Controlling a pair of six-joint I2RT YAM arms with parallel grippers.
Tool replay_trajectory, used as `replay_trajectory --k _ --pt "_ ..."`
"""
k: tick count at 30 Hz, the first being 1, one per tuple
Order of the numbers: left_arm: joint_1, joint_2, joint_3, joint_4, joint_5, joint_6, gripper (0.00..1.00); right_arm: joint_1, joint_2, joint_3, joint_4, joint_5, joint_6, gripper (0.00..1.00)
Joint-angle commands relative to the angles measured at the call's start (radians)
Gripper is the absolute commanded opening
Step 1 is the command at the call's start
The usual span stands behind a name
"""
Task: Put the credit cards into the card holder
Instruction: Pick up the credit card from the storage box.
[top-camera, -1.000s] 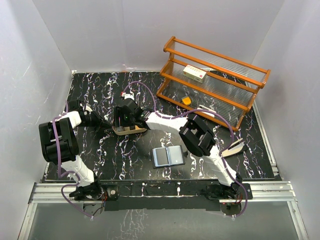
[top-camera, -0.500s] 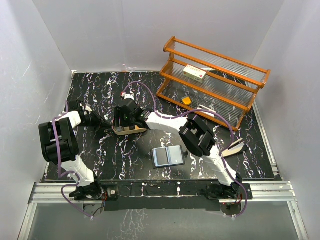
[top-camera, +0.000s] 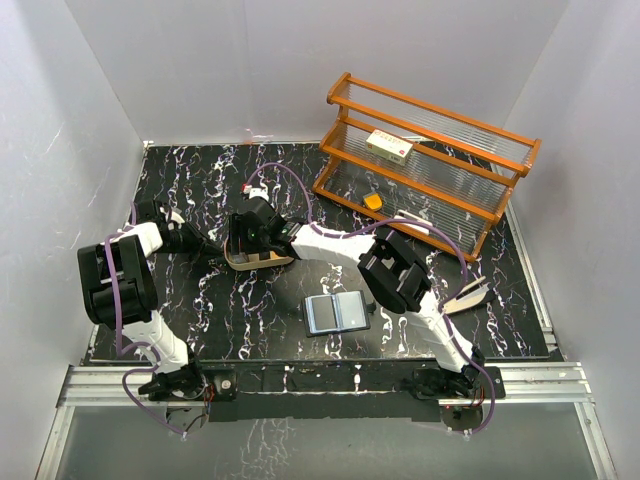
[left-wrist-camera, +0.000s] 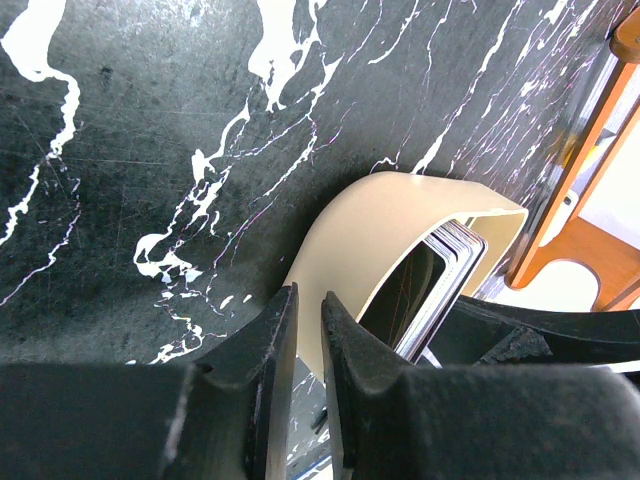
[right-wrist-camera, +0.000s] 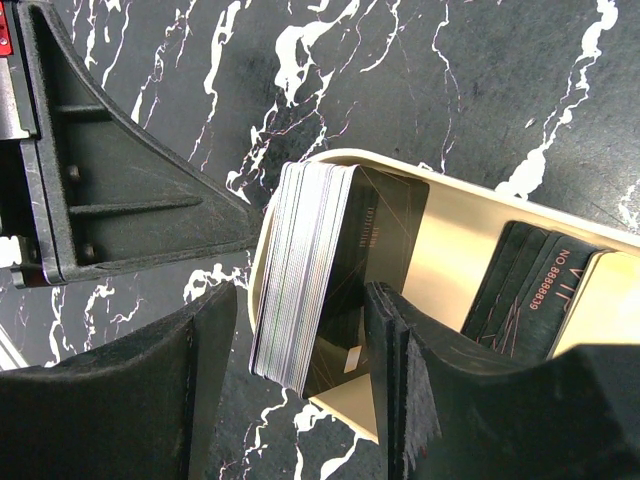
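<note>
The credit cards (right-wrist-camera: 305, 270) stand on edge as a thick stack at the left end of a tan oval tray (right-wrist-camera: 460, 230). More dark cards (right-wrist-camera: 525, 285) lie in the tray further right. My right gripper (right-wrist-camera: 300, 295) is open and straddles the stack, one finger outside the tray wall and one inside against the dark card face. My left gripper (left-wrist-camera: 308, 300) is nearly shut on the tray's (left-wrist-camera: 370, 230) wall, with the cards (left-wrist-camera: 430, 290) just beyond. The card holder (top-camera: 336, 313) lies open near the front, pale blue-grey inside up, apart from both grippers.
An orange wooden rack (top-camera: 430, 150) at the back right holds a white-and-red box (top-camera: 389, 146) and a small orange object (top-camera: 372, 201). A pale flat item (top-camera: 467, 295) lies at the right. White walls close off three sides.
The right gripper's jaws have narrowed slightly around the card stack. Both arms, the tray and the card holder stay where they were.
</note>
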Motion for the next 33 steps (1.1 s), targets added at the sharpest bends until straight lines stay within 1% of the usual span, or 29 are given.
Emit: replay_trajectory --k 1,9,13,20,22,28,33 --pt "0.003 0.006 0.007 -0.022 0.028 0.0 0.15 0.006 -0.065 0.015 0.061 0.013 -0.012 0.51" --pt "0.004 0.006 0.009 -0.024 0.03 0.0 0.15 0.007 -0.081 0.003 0.067 0.03 -0.014 0.51" --pt "0.003 0.008 0.009 -0.024 0.03 0.0 0.15 0.007 -0.078 0.002 0.065 0.024 -0.013 0.45" --pt "0.003 0.007 0.01 -0.023 0.03 0.002 0.15 0.007 -0.076 -0.003 0.058 0.031 -0.006 0.44" --pt "0.003 0.01 0.011 -0.024 0.029 0.002 0.15 0.007 -0.08 -0.005 0.054 0.041 -0.003 0.41" --pt "0.002 0.01 0.01 -0.027 0.027 0.002 0.15 0.006 -0.102 -0.029 0.055 0.08 -0.003 0.27" --pt "0.003 0.014 0.013 -0.029 0.024 0.002 0.15 0.007 -0.124 -0.05 0.063 0.1 -0.004 0.21"
